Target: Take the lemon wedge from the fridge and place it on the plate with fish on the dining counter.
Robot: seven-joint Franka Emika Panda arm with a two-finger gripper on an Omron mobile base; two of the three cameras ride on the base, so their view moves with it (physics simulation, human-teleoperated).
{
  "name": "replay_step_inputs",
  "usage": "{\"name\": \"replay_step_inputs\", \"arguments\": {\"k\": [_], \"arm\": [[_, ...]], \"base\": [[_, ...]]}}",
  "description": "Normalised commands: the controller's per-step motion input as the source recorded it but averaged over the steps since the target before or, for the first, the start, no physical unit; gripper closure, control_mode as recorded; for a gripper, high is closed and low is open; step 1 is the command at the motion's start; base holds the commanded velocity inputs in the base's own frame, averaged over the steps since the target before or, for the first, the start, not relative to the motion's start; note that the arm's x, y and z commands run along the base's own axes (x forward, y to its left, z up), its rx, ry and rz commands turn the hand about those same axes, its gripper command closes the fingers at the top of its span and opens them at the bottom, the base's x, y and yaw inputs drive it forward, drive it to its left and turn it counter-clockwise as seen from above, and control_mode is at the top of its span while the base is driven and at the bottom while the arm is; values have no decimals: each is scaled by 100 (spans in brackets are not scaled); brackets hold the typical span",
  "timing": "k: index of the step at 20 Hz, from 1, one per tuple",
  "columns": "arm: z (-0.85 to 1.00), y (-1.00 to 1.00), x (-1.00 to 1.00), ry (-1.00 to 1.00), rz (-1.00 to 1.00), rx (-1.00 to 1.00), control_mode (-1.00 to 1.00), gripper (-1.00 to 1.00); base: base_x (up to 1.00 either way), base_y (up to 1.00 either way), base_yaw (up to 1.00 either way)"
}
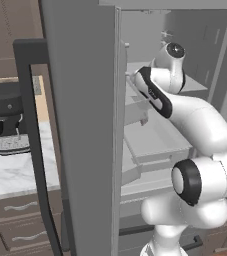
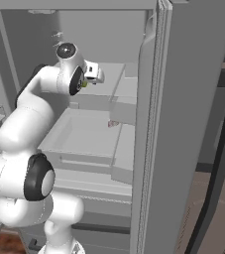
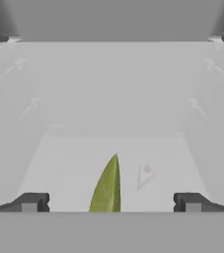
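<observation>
The fridge [image 1: 85, 125] is smooth grey metal with a tall dark bar handle, and its doors stand open. Inside are flat, pale grey shelves and boxy drawers. The white arm reaches into it, up by a high shelf.

In the hand view, the gripper [image 3: 111, 202] has its two dark, blocky fingertips [image 3: 32, 201] spread wide apart, holding nothing. The lemon wedge [image 3: 107, 188] sits between them on the pale shelf. It is yellow-green, thin and pointed like a leaf.

To the left, a dark coffee machine [image 1: 7, 117] stands on a white marble worktop [image 1: 10, 170] with grey veins. No writing can be read.
</observation>
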Motion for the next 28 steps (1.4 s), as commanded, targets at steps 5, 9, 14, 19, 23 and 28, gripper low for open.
{"name": "replay_step_inputs", "arguments": {"k": [5, 9, 14, 19, 23, 28], "arm": [[-1, -1, 25, 2, 0, 0, -100, -100], [-13, 0, 18, 0, 0, 0, -100, -100], [-30, 0, 5, 0, 0, 0, -100, -100], [-22, 0, 4, 0, 0, 0, -100, -100], [-19, 0, 0, 0, 0, 0, -100, 100], [-10, 1, 0, 1, 0, 1, -100, 100]], "base": [[0, 0, 0], [0, 0, 0], [0, 0, 0], [0, 0, 0], [0, 0, 0], [0, 0, 0]]}}
